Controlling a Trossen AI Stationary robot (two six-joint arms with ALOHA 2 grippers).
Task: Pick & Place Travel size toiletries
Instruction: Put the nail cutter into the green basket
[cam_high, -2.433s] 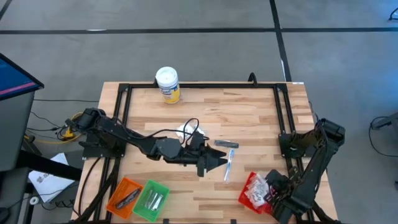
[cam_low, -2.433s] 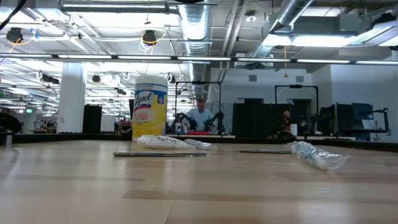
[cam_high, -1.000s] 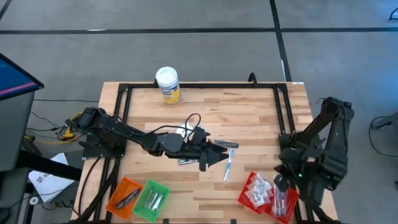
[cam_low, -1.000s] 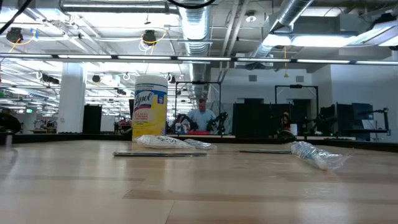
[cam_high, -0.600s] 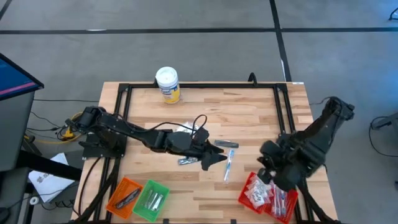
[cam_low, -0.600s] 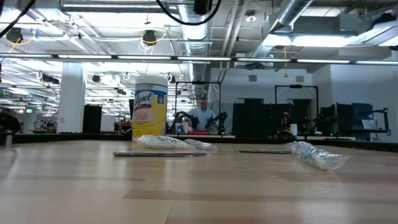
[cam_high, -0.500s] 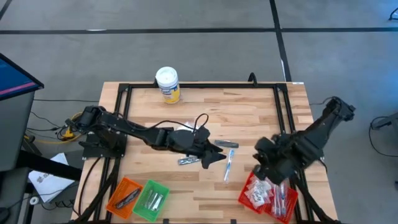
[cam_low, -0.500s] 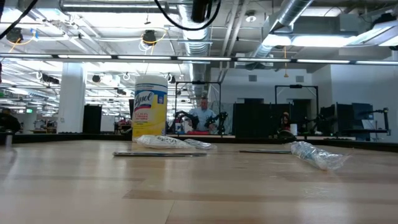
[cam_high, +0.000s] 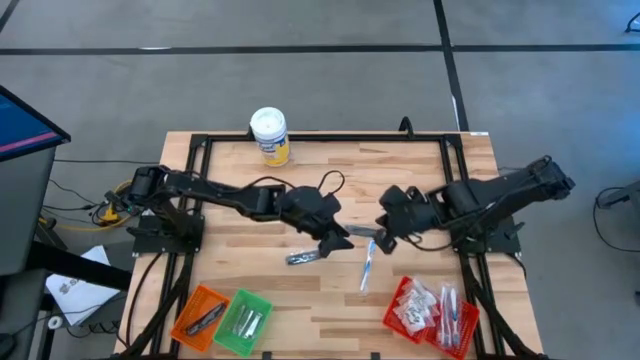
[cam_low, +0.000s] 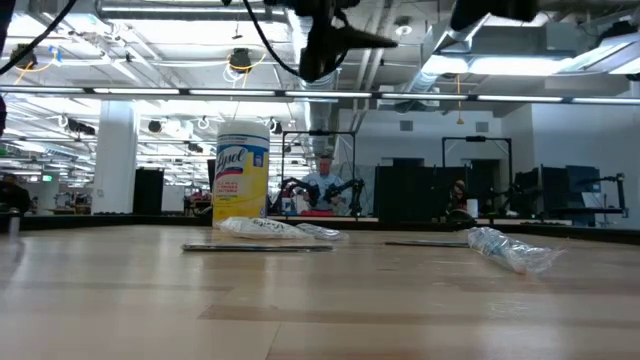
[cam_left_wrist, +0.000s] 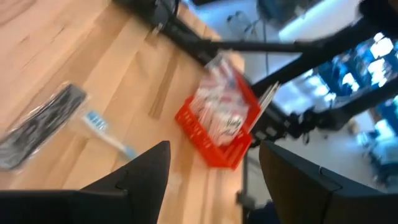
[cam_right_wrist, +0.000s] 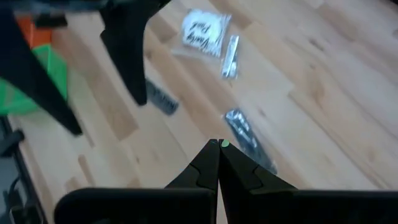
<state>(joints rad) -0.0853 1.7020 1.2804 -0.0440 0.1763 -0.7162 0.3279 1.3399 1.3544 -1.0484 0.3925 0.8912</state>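
The travel size toiletries lie loose mid-table: a dark wrapped stick (cam_high: 363, 231), a clear-wrapped toothbrush (cam_high: 367, 266), a silvery packet (cam_high: 303, 257) and a white sachet (cam_right_wrist: 205, 28) with a slim silvery stick (cam_right_wrist: 230, 56) beside it. More fill the red basket (cam_high: 432, 310). My left gripper (cam_high: 338, 240) hangs open above the table, just left of the dark stick. My right gripper (cam_high: 381, 242) hovers shut just right of it, with nothing between its fingers. In the left wrist view my left gripper (cam_left_wrist: 214, 180) holds nothing.
A white-lidded yellow canister (cam_high: 270, 135) stands at the far edge. An orange basket (cam_high: 200, 312) and a green basket (cam_high: 243, 320) sit at the near left. A black frame (cam_high: 320, 138) borders the table. Bare wood lies between the canister and the toiletries.
My right gripper has swung from above the red basket toward the table's middle, away from the near edge, staying shut. My left gripper has swung a little toward the far edge, tipped down farther from level, and stayed open. The toiletries have not moved.
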